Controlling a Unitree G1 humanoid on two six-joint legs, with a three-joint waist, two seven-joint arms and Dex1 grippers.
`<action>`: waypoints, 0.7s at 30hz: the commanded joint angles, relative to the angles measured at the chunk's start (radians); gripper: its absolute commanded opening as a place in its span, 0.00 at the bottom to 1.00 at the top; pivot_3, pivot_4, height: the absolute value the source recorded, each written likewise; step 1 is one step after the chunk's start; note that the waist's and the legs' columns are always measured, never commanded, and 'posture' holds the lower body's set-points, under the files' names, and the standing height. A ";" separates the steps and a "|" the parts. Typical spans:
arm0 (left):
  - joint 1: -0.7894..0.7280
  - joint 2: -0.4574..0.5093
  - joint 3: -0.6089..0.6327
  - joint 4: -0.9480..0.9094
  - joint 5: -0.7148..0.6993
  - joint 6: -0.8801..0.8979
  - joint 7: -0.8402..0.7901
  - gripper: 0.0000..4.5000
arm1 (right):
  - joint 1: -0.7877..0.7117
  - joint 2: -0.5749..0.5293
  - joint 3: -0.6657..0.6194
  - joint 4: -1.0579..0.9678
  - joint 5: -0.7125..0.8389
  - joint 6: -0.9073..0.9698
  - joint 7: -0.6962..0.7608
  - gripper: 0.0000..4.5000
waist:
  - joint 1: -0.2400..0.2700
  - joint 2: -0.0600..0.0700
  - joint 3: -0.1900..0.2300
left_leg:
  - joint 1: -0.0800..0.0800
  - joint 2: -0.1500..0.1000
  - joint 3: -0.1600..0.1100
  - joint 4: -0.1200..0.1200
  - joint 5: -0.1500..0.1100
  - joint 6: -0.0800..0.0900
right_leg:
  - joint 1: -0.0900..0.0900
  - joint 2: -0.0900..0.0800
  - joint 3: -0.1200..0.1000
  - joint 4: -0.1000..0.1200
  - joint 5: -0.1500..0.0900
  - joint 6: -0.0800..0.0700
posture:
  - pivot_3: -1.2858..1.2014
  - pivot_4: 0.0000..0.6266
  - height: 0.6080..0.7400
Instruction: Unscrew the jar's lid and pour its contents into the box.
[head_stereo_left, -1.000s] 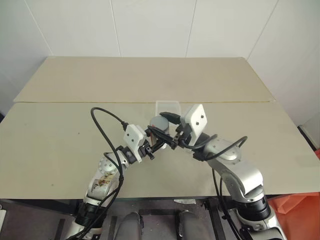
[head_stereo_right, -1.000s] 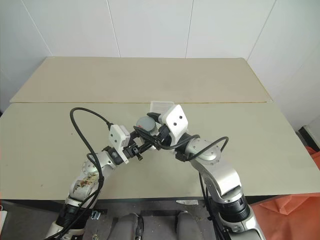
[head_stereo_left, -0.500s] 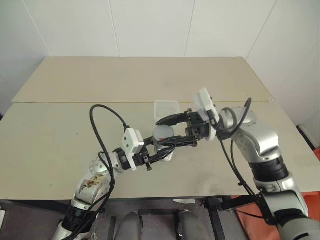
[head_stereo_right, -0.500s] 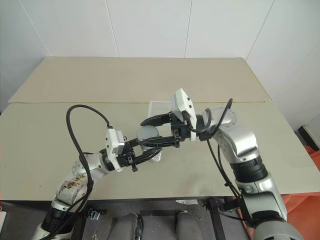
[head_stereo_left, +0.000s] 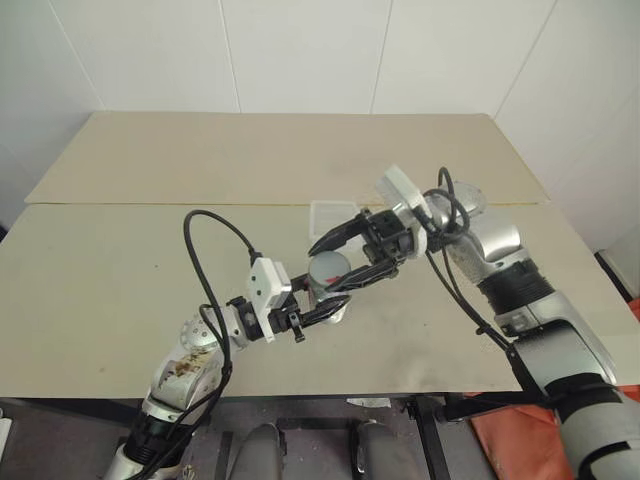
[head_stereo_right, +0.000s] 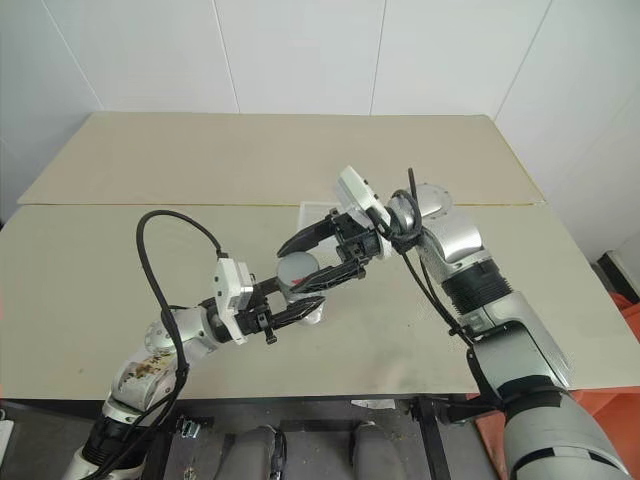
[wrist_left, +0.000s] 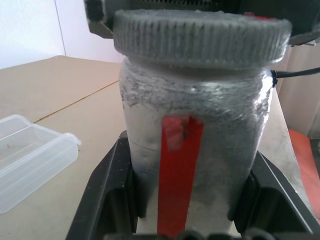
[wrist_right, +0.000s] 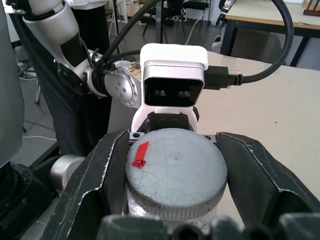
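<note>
Left wrist view: ribbed round lid (wrist_left: 202, 37), crinkled silvery jar (wrist_left: 195, 150).

No readable text or signs.

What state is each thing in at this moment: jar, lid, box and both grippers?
Small silvery-clear jar with red label strip: upright, clamped at its body by the left gripper.
Round grey ribbed screw lid: on the jar.
Shallow clear plastic box: open, on the table beyond the jar.
Left gripper: shut on the jar.
Right gripper: fingers on either side of the lid; grip unclear.
</note>
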 joint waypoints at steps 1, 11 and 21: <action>0.000 -0.012 -0.003 -0.067 -0.033 -0.023 -0.016 0.43 | -0.030 -0.049 -0.021 0.013 0.043 -0.023 0.046 0.82 | 0.001 0.000 0.000 | 0.000 0.000 0.000 0.000 0.000 0.000 | 0.000 0.000 0.000 0.000 0.000 0.000 | 0.52 0.24 1.00; 0.012 -0.017 0.021 -0.035 -0.048 -0.020 -0.018 0.43 | 0.148 -0.189 -0.234 -0.174 0.095 -0.007 0.029 0.99 | 0.002 0.000 0.000 | -0.001 0.000 0.000 0.000 0.000 0.000 | 0.000 0.000 0.000 0.000 0.000 0.000 | 0.52 0.24 1.00; -0.067 -0.058 -0.013 0.103 0.108 -0.113 0.051 0.43 | 0.522 -0.136 -0.421 -0.846 -0.021 0.296 -0.762 0.99 | 0.005 0.000 0.000 | 0.000 0.001 0.000 0.000 0.000 0.000 | -0.002 0.001 0.001 0.002 -0.003 0.005 | 0.52 0.24 1.00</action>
